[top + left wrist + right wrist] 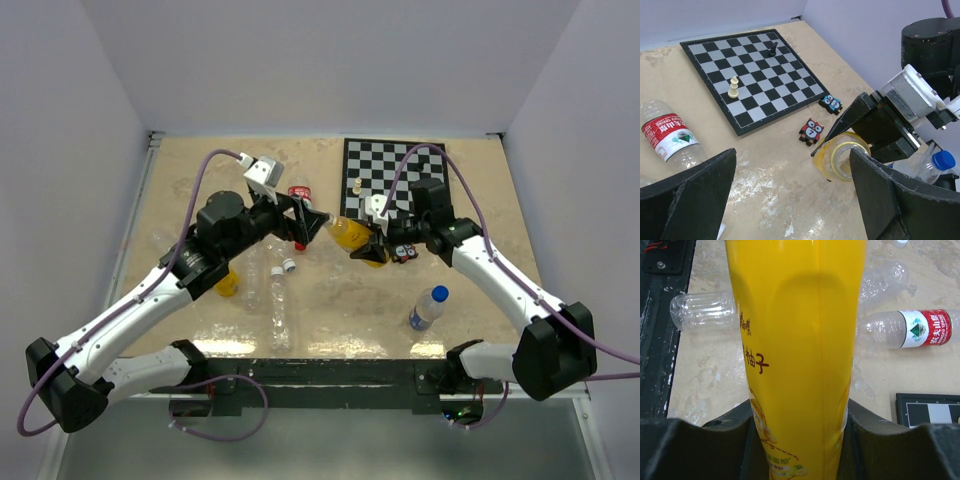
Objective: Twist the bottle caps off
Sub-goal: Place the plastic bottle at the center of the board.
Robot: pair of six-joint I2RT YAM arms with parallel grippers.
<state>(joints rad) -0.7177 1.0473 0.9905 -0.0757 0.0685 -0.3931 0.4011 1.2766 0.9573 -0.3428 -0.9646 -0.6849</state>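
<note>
The right hand (368,246) is clamped on the body of an orange-yellow bottle (348,233), above the middle of the worktop (350,310). The bottle's neck points left at the left hand (303,222), whose fingers stand wide apart just beside it.

Hazard: under twisting load the smooth body may spin in the clamp, or the two hands may collide.

The neck looks uncapped; I cannot tell for certain.

At near right, the clear bottle (426,312) carries its blue cap (440,293). A careless reach may topple it.

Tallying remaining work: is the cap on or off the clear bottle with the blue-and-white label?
On. The blue cap tops the clear labelled bottle, seen in both top and left wrist views.
</note>
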